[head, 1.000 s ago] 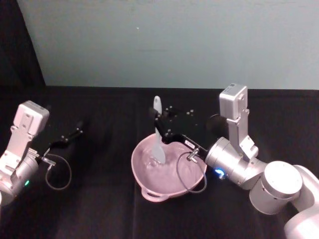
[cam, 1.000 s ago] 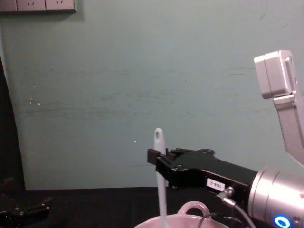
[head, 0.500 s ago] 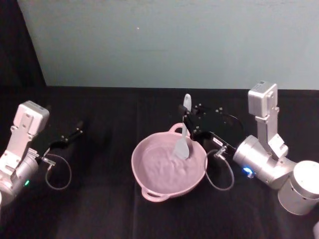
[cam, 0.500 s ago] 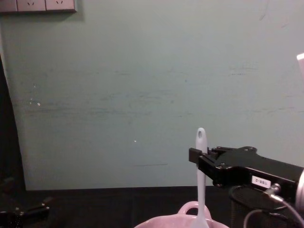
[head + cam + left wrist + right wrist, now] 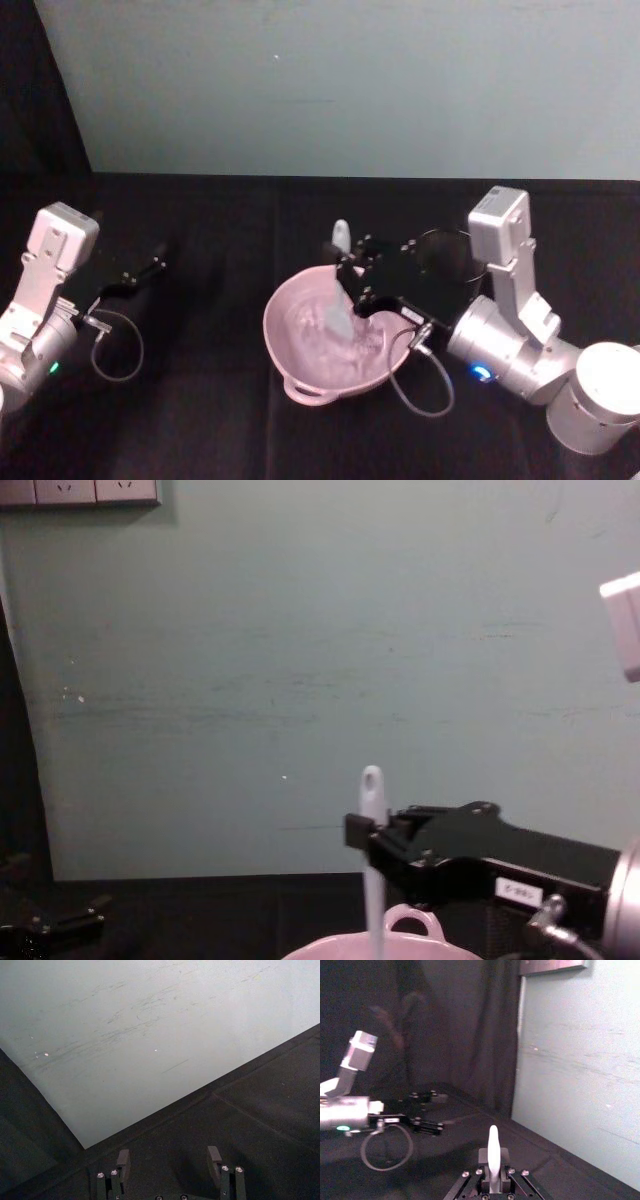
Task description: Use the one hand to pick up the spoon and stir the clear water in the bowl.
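Observation:
The pale pink bowl (image 5: 278, 330) sits at the table's middle, with water inside and a loop handle (image 5: 409, 920) on its rim. The white spoon (image 5: 341, 240) stands nearly upright, its scoop down in the water and its holed handle tip (image 5: 371, 785) pointing up. My right gripper (image 5: 353, 276) reaches in from the right over the bowl's far rim and is shut on the spoon handle (image 5: 493, 1152). Far to the left, my left gripper (image 5: 148, 270) rests low and open, its fingers (image 5: 123, 1161) spread with nothing between them.
A black wire-mesh cup (image 5: 455, 240) stands behind the right gripper, right of the bowl. The right arm's cable (image 5: 415, 385) loops beside the bowl's right rim. The table is covered in black cloth (image 5: 200, 420), and a pale green wall (image 5: 330, 90) closes the back.
The right gripper swung the spoon from the bowl's left to its right side, then back toward the middle and nearer me. The left arm stayed still.

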Robot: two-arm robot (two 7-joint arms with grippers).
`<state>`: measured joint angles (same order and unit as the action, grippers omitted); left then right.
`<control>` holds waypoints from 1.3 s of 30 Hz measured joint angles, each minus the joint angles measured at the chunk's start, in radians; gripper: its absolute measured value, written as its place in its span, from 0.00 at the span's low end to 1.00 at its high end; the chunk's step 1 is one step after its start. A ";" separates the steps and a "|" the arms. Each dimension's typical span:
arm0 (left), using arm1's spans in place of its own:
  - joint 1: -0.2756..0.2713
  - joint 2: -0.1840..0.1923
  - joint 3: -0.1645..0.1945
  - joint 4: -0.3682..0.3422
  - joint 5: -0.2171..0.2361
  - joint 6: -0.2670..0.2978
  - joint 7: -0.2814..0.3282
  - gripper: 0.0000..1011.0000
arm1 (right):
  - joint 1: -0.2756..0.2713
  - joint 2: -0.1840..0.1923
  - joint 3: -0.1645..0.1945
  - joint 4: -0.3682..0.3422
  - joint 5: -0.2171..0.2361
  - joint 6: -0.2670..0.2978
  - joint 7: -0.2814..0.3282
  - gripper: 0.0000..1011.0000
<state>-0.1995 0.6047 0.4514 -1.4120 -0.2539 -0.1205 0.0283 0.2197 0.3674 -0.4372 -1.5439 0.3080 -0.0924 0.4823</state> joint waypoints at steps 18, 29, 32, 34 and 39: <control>0.000 0.000 0.000 0.000 0.000 0.000 0.000 0.99 | 0.051 -0.081 -0.053 0.078 0.031 -0.035 0.020 0.11; 0.000 0.000 0.000 0.000 0.000 0.000 0.000 0.99 | 0.080 -0.109 -0.017 0.178 0.061 -0.062 -0.001 0.11; 0.000 0.000 0.000 0.000 0.000 0.000 0.000 0.99 | 0.075 -0.094 -0.002 0.172 0.051 -0.060 -0.017 0.11; 0.000 0.000 0.000 0.000 0.000 0.000 0.000 0.99 | 0.068 -0.082 0.012 0.159 0.046 -0.060 -0.028 0.11; 0.000 0.000 0.000 0.000 0.000 0.000 0.000 0.99 | 0.051 -0.059 0.036 0.132 0.035 -0.055 -0.042 0.11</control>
<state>-0.1995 0.6047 0.4514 -1.4120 -0.2539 -0.1205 0.0283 0.2710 0.3089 -0.4016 -1.4122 0.3432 -0.1476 0.4402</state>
